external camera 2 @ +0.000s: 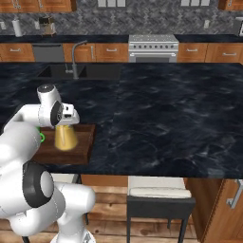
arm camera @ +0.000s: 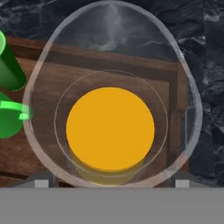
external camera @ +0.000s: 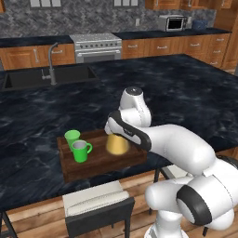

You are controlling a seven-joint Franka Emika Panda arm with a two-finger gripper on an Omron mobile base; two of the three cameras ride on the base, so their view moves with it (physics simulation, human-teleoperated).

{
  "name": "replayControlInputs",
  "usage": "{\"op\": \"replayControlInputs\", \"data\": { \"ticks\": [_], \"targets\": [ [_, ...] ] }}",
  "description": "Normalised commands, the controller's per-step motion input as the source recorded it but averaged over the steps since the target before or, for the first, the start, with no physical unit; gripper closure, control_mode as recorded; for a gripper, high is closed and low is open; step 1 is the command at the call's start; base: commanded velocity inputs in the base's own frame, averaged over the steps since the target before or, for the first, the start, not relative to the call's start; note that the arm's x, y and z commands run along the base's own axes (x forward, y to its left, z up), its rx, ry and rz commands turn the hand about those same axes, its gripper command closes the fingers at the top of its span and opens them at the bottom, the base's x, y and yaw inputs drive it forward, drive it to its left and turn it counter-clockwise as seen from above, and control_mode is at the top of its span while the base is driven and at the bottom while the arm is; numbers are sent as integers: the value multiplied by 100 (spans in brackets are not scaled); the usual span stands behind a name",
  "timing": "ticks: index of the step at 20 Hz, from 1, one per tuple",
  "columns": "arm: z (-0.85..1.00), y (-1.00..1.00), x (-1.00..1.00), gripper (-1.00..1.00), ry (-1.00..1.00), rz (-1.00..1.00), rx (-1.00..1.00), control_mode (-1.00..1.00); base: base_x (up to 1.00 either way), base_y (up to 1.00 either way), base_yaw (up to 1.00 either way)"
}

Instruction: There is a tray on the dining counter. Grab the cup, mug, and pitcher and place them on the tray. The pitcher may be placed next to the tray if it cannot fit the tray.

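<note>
While we are looking from the left base view, the pitcher (external camera: 117,144) is standing on the tray (external camera: 100,160) beside the mug (external camera: 81,151) and cup (external camera: 71,137). In the right base view, our gripper (external camera 2: 66,124) is hovering directly over it. In the hand view, the fingertips (arm camera: 41,183) are sitting outside the glass rim, seemingly spread and released; lifting off-centre is risking a snagged rim and a toppled pitcher
</note>
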Motion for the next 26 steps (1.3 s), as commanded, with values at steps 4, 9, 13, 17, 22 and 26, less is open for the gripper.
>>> {"op": "replayControlInputs", "data": {
  "ticks": [4,9,13,17,22,26],
  "targets": [
    [4,0,0,-100,-1,0,0,-100,0,0,0],
    [46,0,-2,-100,-5,0,0,-100,0,0,0],
    [68,-6,-44,-100,-3,0,0,-100,0,0,0],
    [51,-30,-95,-100,-4,0,0,-100,0,0,0],
    [42,-45,-100,-100,-7,0,0,-100,0,0,0],
    [40,-46,-97,-100,-5,0,2,-100,0,0,0]
  ]
}}
